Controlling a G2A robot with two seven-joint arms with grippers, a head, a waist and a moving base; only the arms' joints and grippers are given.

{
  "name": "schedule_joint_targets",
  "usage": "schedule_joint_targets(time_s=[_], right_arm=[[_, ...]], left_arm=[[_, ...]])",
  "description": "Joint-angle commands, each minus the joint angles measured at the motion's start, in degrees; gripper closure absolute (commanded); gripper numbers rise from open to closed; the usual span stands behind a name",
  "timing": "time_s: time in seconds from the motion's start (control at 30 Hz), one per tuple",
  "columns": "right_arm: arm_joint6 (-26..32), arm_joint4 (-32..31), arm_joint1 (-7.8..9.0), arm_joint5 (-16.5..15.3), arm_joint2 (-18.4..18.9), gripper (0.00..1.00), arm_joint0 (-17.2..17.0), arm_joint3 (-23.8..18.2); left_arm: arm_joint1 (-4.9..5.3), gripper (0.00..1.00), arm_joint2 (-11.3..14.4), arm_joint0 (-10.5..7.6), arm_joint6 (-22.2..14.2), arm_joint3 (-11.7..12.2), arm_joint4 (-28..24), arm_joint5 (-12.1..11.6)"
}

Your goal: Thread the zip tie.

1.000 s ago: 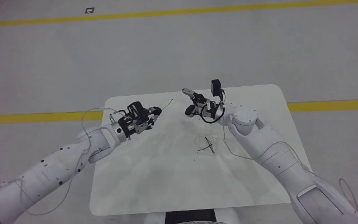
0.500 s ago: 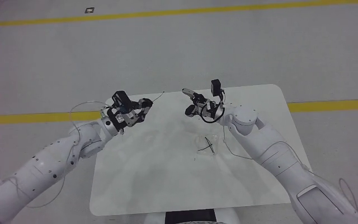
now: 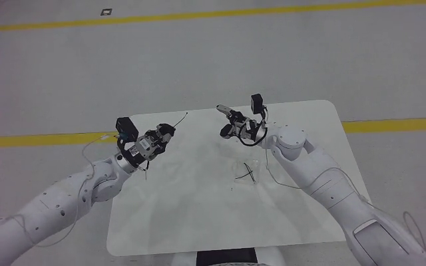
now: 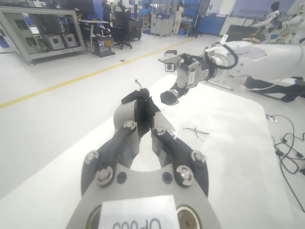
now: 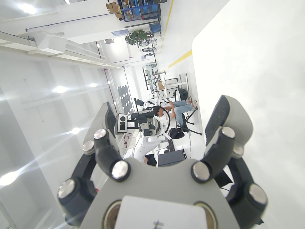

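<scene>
The left gripper [image 3: 162, 133] is being held shut on the zip tie [image 3: 178, 120] above the far left part of the table [image 3: 200, 213], with only a thin end being left free beyond the fingertips. That free end is being pointed away from the robot and slantwise toward the right gripper [image 3: 225, 121], which is being held with its fingers wide apart and empty, near the tie but clear of it. Threading is judged not yet begun, the right gripper being the one placed to receive the end, while loose ties [image 3: 247, 173] are lying on the table nearer the right arm.
</scene>
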Motion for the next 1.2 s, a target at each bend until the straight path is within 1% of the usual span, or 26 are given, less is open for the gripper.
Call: schedule_joint_targets(time_s=[0.0, 0.07, 0.13, 0.4, 0.47, 0.5, 0.57, 0.63, 0.73, 0.8, 0.93, 1.03, 1.07, 1.13, 1.17], right_arm=[[0.00, 0.00, 0.00, 0.00, 0.00, 0.00, 0.00, 0.00], [0.00, 0.00, 0.00, 0.00, 0.00, 0.00, 0.00, 0.00], [0.00, 0.00, 0.00, 0.00, 0.00, 0.00, 0.00, 0.00], [0.00, 0.00, 0.00, 0.00, 0.00, 0.00, 0.00, 0.00], [0.00, 0.00, 0.00, 0.00, 0.00, 0.00, 0.00, 0.00], [0.00, 0.00, 0.00, 0.00, 0.00, 0.00, 0.00, 0.00], [0.00, 0.00, 0.00, 0.00, 0.00, 0.00, 0.00, 0.00], [0.00, 0.00, 0.00, 0.00, 0.00, 0.00, 0.00, 0.00], [0.00, 0.00, 0.00, 0.00, 0.00, 0.00, 0.00, 0.00], [0.00, 0.00, 0.00, 0.00, 0.00, 0.00, 0.00, 0.00], [0.00, 0.00, 0.00, 0.00, 0.00, 0.00, 0.00, 0.00], [0.00, 0.00, 0.00, 0.00, 0.00, 0.00, 0.00, 0.00], [0.00, 0.00, 0.00, 0.00, 0.00, 0.00, 0.00, 0.00], [0.00, 0.00, 0.00, 0.00, 0.00, 0.00, 0.00, 0.00], [0.00, 0.00, 0.00, 0.00, 0.00, 0.00, 0.00, 0.00]], left_arm=[[0.17, 1.00, 1.39, -0.18, 2.06, -0.48, -0.45, 0.00], [0.33, 1.00, 1.39, 0.77, 3.96, -0.39, -1.70, 0.00], [0.42, 1.00, 1.39, 1.06, 4.69, -0.15, -1.91, 0.00], [0.40, 1.00, 1.33, 1.09, 4.53, -0.13, -2.00, 0.08], [0.16, 1.00, 0.56, 1.45, 3.98, 0.68, -4.72, 0.00], [0.02, 1.00, -0.11, 1.30, 3.69, 1.81, -5.07, 0.00], [-0.31, 1.00, -0.88, 1.33, 4.42, 1.96, -6.39, 0.00], [-0.71, 1.00, -1.54, 1.19, 4.60, 2.81, -6.87, 0.00], [-1.55, 1.00, -2.09, 1.06, 5.06, 3.21, -8.77, 0.00], [-2.18, 1.00, -2.17, 1.04, 5.39, 2.74, -11.06, 0.00], [-3.34, 1.00, -2.04, 0.11, 4.27, 2.87, -15.98, 0.00], [-3.77, 1.00, -1.86, -0.61, 3.03, 3.00, -19.40, 0.00], [-3.92, 1.00, -1.78, -0.90, 2.08, 2.39, -21.43, 0.00], [-4.05, 1.00, -1.93, -1.17, 1.78, 2.15, -24.27, 0.00], [-4.14, 1.00, -2.12, -1.30, 1.09, 1.36, -26.69, 0.00]])
